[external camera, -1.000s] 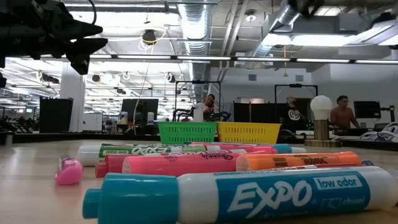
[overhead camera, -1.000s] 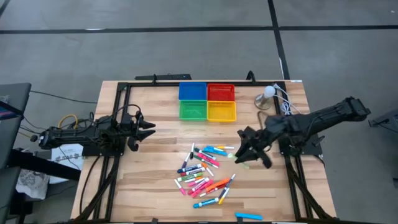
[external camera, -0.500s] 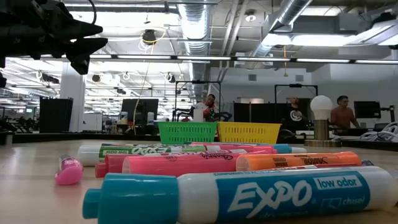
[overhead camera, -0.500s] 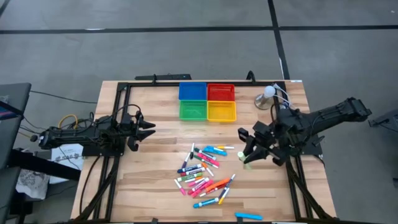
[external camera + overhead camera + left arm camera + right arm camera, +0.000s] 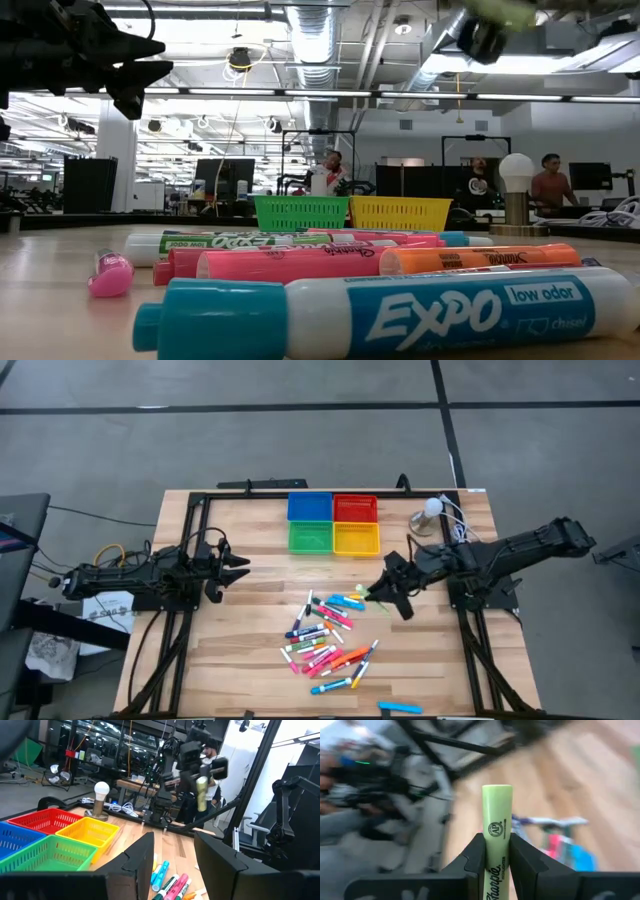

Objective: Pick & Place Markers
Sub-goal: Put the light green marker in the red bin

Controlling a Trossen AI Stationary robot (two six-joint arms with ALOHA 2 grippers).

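1. My right tool [image 5: 384, 590] is clamped on a pale green Sharpie highlighter [image 5: 496, 827], lifted above the bench at about three o'clock from the marker pile; the right wrist view shows the barrel pinched upright between both fingers, cap end free
2. I judge I hold it low on the barrel so the cap end leads into a tray, and the green tray [image 5: 311, 538] looks like the matching one, at about eleven o'clock from my tool
3. My left tool [image 5: 236, 568] waits at nine o'clock on the bench, fingers spread and holding nothing, well apart from the pile
4. The rest of the markers [image 5: 327, 633] lie loose in a heap near six o'clock, with one blue marker [image 5: 399, 707] alone at the near edge
5. The four trays, with the blue tray [image 5: 309, 507], red tray [image 5: 355, 507] and yellow tray [image 5: 357, 538], sit touching in a square at twelve o'clock
6. The bench [image 5: 250, 650] is pale wood in a black frame, with a bulb lamp [image 5: 431, 510] at its one o'clock corner
7. Beyond is an open workshop with ceiling ducts, and people [image 5: 550, 180] stand far behind
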